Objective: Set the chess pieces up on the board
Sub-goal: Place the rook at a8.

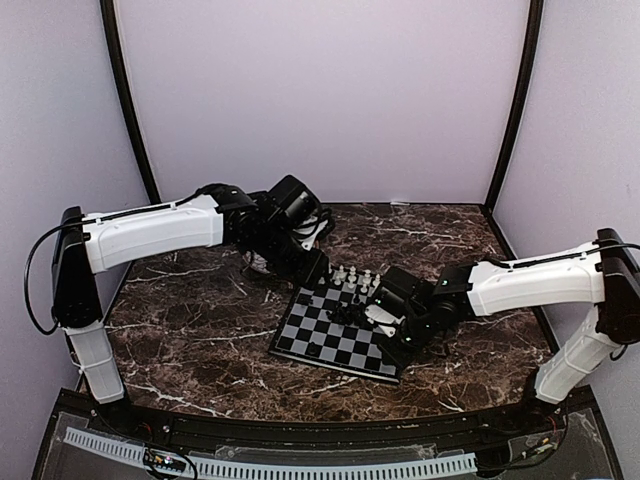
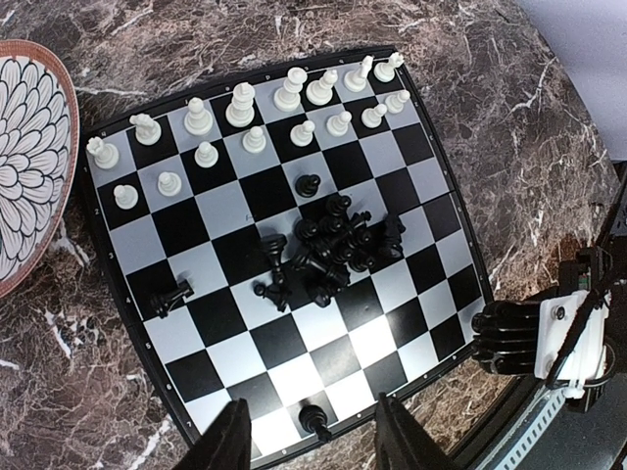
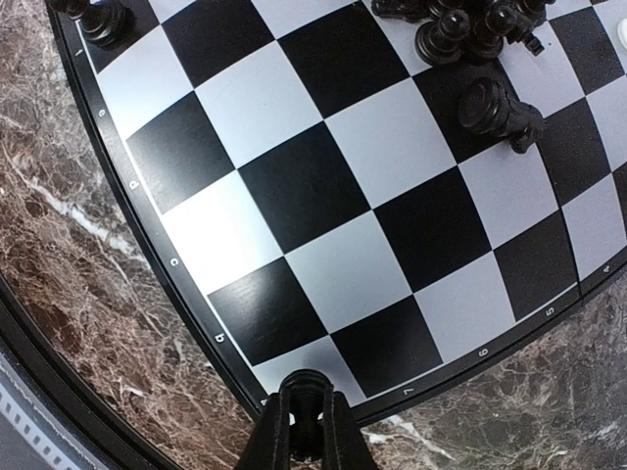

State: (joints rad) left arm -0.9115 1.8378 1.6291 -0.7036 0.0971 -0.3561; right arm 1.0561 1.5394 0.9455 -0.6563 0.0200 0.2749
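Note:
The board (image 1: 322, 345) lies mid-table. In the left wrist view the board (image 2: 220, 211) carries pale chess pieces (image 2: 240, 108) in its two far rows and a heap of black chess pieces (image 2: 333, 245) at its middle. One black piece (image 2: 168, 297) lies on its side, and another (image 2: 313, 421) stands on a near edge square. My left gripper (image 2: 312, 406) hangs open above that edge, holding nothing. My right gripper (image 3: 306, 431) is shut on a black piece (image 3: 306, 387) over the board (image 3: 323, 186) at its corner; whether the piece touches the square I cannot tell.
A round patterned plate (image 2: 24, 147) with a brown rim sits on the marble table (image 1: 200, 320) just left of the board. The right arm's dark gripper body (image 2: 509, 338) is beside the board's near right corner. Pale walls close in the table on three sides.

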